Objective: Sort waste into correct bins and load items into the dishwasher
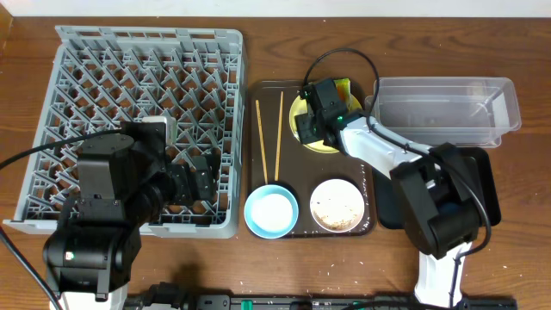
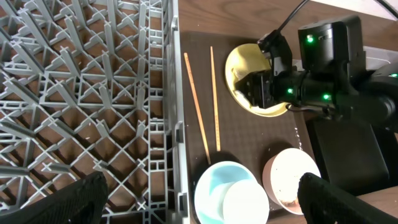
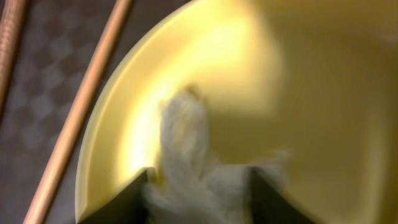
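My right gripper (image 3: 199, 202) is over the yellow plate (image 3: 298, 93) on the brown serving tray, and its fingers are closing around white crumpled paper (image 3: 186, 137). From overhead it (image 1: 308, 125) covers most of the plate (image 1: 320, 145). A green-and-orange wrapper (image 1: 343, 87) lies at the plate's far edge. The chopsticks (image 1: 268, 138) lie left of the plate. The light-blue bowl (image 1: 271, 212) and the white bowl with crumbs (image 1: 337, 205) sit at the tray's front. My left gripper (image 2: 199, 202) is open and empty above the right edge of the grey dish rack (image 1: 129, 77).
The clear tub (image 1: 443, 108) stands at the back right. The black tray (image 1: 484, 176) lies in front of it, partly under my right arm. The brown serving tray (image 1: 303, 231) sits between the rack and the bins.
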You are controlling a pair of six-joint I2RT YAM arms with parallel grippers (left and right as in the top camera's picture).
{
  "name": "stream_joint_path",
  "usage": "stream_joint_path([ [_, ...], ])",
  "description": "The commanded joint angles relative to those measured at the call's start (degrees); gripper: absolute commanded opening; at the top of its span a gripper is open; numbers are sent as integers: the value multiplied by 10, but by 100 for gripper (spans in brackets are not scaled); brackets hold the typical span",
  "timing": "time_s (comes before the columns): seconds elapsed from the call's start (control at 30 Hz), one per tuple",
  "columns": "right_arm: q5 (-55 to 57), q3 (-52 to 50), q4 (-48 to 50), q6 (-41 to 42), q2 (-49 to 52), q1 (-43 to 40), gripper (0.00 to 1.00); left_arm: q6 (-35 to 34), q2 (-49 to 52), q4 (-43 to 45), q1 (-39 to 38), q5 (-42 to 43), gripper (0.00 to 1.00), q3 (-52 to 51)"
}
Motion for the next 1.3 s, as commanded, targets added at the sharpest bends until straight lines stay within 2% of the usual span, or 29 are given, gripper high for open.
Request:
stream_joint_path([
  [0.0,7,7,-6,0,-5,-5,16,1,-2,-2,2,9,98,9],
  [0.03,7,7,-20,8,-20,-8,1,1,-2,-2,2,9,98,9],
  [0.17,7,7,-67,76,-90,-31,1,1,-2,-2,2,9,98,9],
  [0.43,57,7,-132,92,-247,-112,1,1,-2,-2,2,9,98,9],
  [0.57,115,5,-167,97,-258,-169,1,1,-2,-2,2,9,98,9],
  [0.7,119,-13,-154,98,-213,-220,1,1,-2,-2,2,9,98,9],
  [0.77,118,-16,-140,81,-182,-238,13,1,-2,-2,2,9,98,9],
  [0.8,111,-16,-138,71,-165,-247,25,1,-2,-2,2,9,98,9],
  [0.87,99,-15,-146,68,-153,-257,33,1,-2,-2,2,9,98,9],
  [0.93,78,-15,-148,48,-163,-265,49,1,-2,-2,2,9,98,9],
  [1.0,-2,-15,-139,16,-196,-267,58,1,-2,-2,2,9,98,9],
  [1.17,-217,-15,-118,-72,-258,-223,57,1,-2,-2,2,9,98,9],
  [1.27,-188,-21,-132,-71,-249,-169,58,1,-2,-2,2,9,98,9],
])
